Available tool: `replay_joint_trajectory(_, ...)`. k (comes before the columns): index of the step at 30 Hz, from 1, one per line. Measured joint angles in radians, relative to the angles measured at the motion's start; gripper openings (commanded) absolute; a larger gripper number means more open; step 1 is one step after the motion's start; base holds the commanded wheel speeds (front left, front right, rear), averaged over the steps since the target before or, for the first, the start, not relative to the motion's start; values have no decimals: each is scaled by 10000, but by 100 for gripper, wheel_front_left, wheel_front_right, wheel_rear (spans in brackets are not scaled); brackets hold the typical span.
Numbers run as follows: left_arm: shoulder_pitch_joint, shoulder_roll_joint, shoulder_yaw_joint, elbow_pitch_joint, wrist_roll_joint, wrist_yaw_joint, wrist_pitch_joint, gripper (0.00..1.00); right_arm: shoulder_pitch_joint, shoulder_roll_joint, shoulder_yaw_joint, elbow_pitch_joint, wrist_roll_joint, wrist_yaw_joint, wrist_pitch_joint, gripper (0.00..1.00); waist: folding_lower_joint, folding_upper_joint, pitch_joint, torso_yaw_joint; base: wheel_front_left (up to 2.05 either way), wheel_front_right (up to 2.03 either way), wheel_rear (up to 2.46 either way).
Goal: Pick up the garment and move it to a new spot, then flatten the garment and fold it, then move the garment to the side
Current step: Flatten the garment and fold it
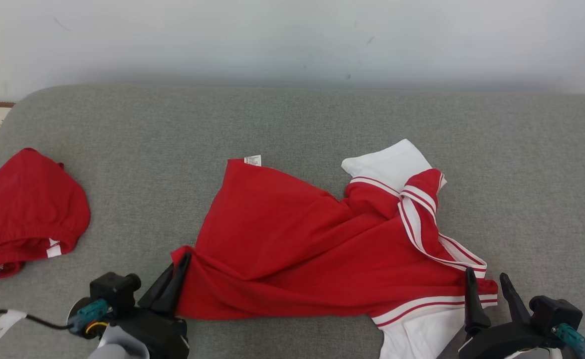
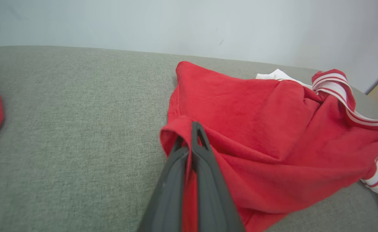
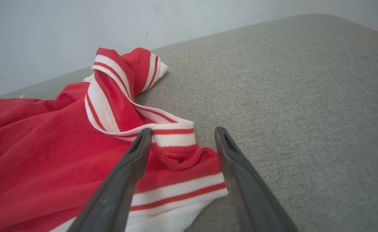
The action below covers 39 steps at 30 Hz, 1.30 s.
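Grey fabric tabletop (image 1: 322, 124). Red garment (image 1: 292, 239) with white striped trim lies crumpled at centre front. Second red cloth (image 1: 23, 209) far left, well apart. Left claw (image 1: 185, 262) clenched on garment's near-left corner. Right claw (image 1: 486, 275) released, fingers straddling striped hem at garment's right end. White tag (image 1: 253, 160) at back edge.

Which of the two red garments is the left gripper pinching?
The large red garment with white striped trim, at centre: the left gripper is shut on its near-left corner. The smaller red bundle lies apart, far left.
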Motion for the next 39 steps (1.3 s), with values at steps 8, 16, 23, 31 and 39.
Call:
replay_joint_trajectory(8, -846, 178, -642, 974, -316, -4, -29, 0, -95, -38, 71, 38, 0, 0, 12, 100, 0, 0, 94, -195, 0, 0, 0)
replay_joint_trajectory(16, -1194, 209, -600, 1277, -623, -4, -31, 0, -180, -86, 52, 77, 2, 0, 13, 100, 0, 0, 157, -271, 0, 0, 0)
replay_joint_trajectory(23, -1191, 161, -184, 930, -215, -4, -31, 0, -196, -100, 54, 105, 2, 0, 27, 100, 0, 0, 110, -249, 0, 0, 0)
replay_joint_trajectory(31, -1682, 50, -602, 945, 130, -6, -31, 0, -264, -94, 232, 167, 2, 0, 27, 100, 0, 0, 129, -348, 0, 0, 0)
replay_joint_trajectory(39, -2289, 138, -1068, 1517, 215, -6, -33, 5, -402, -144, 313, 205, 13, 0, 23, 100, 0, 0, 258, -511, 0, 0, 0)
